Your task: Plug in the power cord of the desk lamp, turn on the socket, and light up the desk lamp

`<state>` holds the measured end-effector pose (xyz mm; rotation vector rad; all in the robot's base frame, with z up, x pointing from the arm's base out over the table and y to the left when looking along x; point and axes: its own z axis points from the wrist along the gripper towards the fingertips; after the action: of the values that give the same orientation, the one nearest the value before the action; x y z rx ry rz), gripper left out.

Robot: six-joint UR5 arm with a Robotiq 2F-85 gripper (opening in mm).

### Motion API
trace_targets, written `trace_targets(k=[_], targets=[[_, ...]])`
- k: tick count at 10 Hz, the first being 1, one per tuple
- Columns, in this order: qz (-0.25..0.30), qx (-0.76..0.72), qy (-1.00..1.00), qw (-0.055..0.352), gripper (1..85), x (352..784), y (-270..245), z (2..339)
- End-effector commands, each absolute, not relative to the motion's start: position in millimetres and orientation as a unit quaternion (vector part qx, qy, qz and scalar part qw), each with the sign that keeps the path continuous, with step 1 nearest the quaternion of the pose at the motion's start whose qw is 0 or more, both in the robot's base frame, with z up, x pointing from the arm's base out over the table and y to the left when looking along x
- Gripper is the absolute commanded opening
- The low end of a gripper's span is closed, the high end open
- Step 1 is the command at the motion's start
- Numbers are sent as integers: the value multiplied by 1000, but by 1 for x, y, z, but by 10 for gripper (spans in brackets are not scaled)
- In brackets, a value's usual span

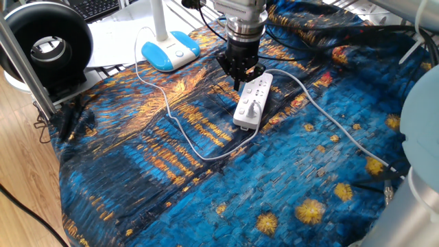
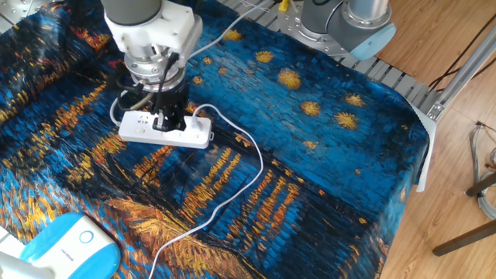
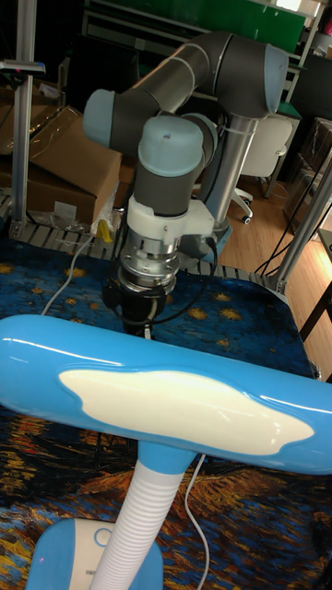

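Observation:
The socket [image 1: 252, 99] [image 2: 164, 131], a white power strip, lies on the blue patterned cloth. My gripper [image 1: 240, 84] [image 2: 167, 122] points straight down with its fingers together, tips in the air above the strip's far half by the small buttons. The power cord [image 1: 168, 113] [image 2: 246, 174] runs from the desk lamp base [image 1: 170, 49] [image 2: 68, 244] in a loop to the strip's near end, where its plug [image 1: 250, 109] sits in an outlet. In the tall fixed view the desk lamp head [image 3: 184, 401] fills the foreground with no glow and hides the gripper [image 3: 138, 321] tips.
The strip's thicker white cable [image 1: 329, 120] trails right across the cloth. A black ring-shaped device [image 1: 48, 44], papers [image 1: 116, 34] and a metal post [image 1: 24, 58] stand at the left. Black cables [image 1: 322, 27] lie at the back. The table edge [image 2: 422, 147] drops off at the right.

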<state>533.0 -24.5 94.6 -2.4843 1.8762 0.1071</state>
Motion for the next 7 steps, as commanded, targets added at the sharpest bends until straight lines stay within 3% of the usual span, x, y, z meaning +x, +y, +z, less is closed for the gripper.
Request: trace_targets(k=[1,3,5,7], targets=[[67,-669,739,45,13,534,2,100],[90,-446,889,56,13,543,21,106],[7,-275,961,21,13,542,-15,97],[49,-130,990,24,13,535,23,93]])
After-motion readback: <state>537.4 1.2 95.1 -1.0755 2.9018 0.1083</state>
